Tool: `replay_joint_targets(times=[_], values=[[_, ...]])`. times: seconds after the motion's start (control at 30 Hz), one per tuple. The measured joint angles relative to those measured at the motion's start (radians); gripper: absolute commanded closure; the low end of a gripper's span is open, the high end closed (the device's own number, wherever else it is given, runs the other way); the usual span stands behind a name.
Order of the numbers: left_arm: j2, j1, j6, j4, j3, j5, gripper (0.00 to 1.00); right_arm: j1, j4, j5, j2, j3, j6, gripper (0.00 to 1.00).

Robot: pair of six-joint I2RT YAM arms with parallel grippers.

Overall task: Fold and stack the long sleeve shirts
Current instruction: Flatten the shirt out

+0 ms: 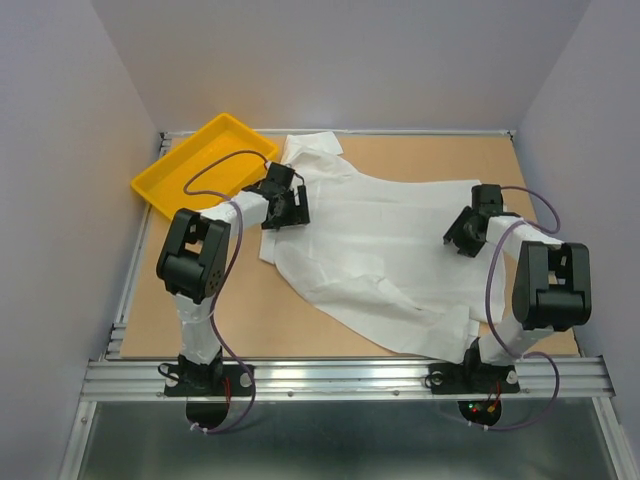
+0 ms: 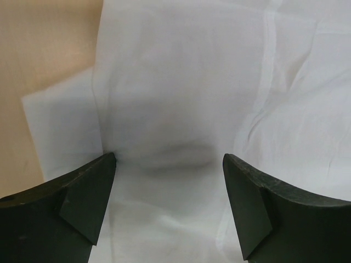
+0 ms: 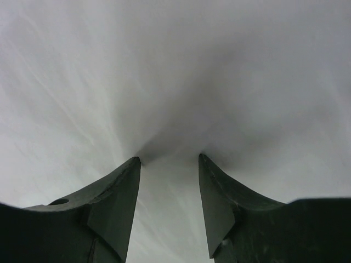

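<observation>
Right now the white long sleeve shirt (image 1: 380, 250) lies spread open across the tan bench (image 1: 250, 310), running from beside the yellow tray (image 1: 175, 180) at the far left down toward the base of the right arm. One far corner of the cloth sits just beside the tray's near corner; whether they touch cannot be told. The left claw (image 2: 169, 157) is over the shirt's left edge, its two fingers spread wide with nothing between them but flat cloth, and both tips are down at the fabric. A long seam shows in the cloth ahead of it, and bare bench shows at the left of that view. The right claw (image 3: 169, 157) is on the shirt's right part, its fingers partly spread, tips pushed into the cloth so that faint creases draw in toward them
</observation>
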Motion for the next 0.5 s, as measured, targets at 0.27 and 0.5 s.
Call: replay_joint_targets(times=[0.27,0.5], values=[[0.144,0.001,0.012,0.011,0.182,-0.050,0.10,0.002,0.078,0.011,0.121,0.113,0.011,0.47],[0.304,0.014,0.045,0.004,0.424,-0.048,0.06,0.008,0.102,0.026,0.246,0.275,-0.008,0.38]])
